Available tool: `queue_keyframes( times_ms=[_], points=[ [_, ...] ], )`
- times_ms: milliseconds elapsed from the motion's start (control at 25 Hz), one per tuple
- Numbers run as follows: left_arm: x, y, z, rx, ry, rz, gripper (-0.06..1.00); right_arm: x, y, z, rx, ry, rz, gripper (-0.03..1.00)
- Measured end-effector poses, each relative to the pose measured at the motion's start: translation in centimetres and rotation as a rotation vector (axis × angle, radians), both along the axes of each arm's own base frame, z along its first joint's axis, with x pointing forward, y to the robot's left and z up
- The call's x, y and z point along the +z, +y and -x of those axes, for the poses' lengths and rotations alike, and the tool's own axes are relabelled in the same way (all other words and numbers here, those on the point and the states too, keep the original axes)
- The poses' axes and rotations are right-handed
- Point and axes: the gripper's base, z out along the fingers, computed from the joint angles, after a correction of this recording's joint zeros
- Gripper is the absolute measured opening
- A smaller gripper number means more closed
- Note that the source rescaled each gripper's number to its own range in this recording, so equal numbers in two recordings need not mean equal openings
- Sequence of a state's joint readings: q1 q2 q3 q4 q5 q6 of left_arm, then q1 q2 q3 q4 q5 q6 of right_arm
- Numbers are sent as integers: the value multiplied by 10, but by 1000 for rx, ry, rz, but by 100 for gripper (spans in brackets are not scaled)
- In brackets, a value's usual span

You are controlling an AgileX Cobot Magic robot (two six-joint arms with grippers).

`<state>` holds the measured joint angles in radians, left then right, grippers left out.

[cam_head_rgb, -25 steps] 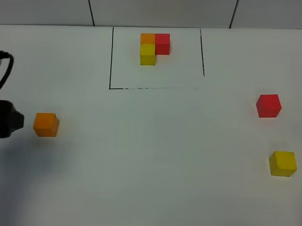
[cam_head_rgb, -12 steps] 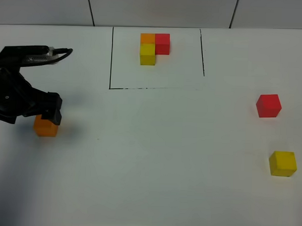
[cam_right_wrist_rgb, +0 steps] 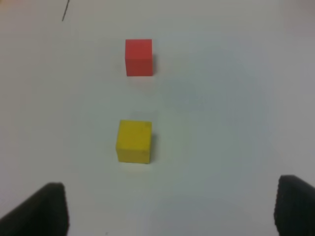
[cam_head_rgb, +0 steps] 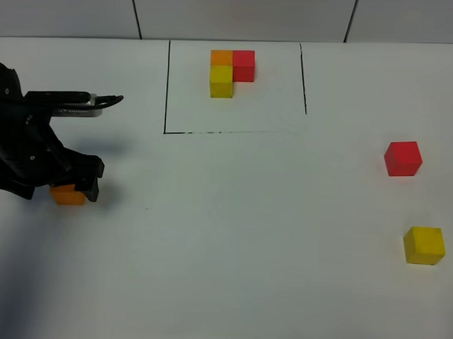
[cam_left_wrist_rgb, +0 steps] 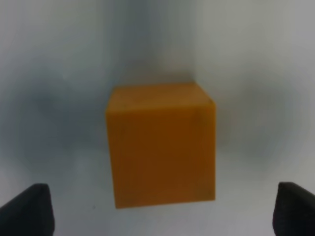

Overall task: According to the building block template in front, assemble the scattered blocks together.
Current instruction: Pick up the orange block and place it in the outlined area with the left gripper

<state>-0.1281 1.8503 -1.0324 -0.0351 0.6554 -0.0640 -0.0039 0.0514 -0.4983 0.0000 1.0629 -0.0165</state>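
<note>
Over on the left of the worktop (cam_head_rgb: 223,273), the left tool (cam_head_rgb: 58,187) has just dropped down around the orange cube (cam_head_rgb: 68,197), jaws wide and not gripping yet, so I reckon the first pickup toward the framed template (cam_head_rgb: 231,73) is next.

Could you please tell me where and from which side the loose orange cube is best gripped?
Grip the orange cube by two opposite side faces, coming straight down from above. It sits flat on the table with nothing beside it, so its flat, parallel sides are free. The open left claw hangs over it, one finger on either side.
</note>
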Motion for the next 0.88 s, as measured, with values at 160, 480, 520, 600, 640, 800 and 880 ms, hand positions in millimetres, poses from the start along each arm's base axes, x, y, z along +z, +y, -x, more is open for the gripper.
queue_keyframes(
  times_ms=[160, 480, 520, 600, 640, 800, 880],
  points=[
    [-10, 0, -3, 1, -2, -1, 97, 0, 0, 0, 0, 0, 0, 77],
    [-12, 0, -4, -5, -6, -8, 0, 0, 0, 0, 0, 0, 0, 77],
    [-12, 1, -4, -12, -3, -16, 0, 0, 0, 0, 0, 0, 0, 77],
    [-10, 3, -5, -35, 0, -38, 0, 0, 0, 0, 0, 0, 0, 77],
    [-8, 3, -6, -50, 6, -47, 0, 0, 0, 0, 0, 0, 0, 77],
    [5, -1, -14, -221, 19, -68, 0, 0, 0, 0, 0, 0, 0, 77],
    [11, -10, -16, -377, 29, -77, 0, 0, 0, 0, 0, 0, 0, 77]
  ],
)
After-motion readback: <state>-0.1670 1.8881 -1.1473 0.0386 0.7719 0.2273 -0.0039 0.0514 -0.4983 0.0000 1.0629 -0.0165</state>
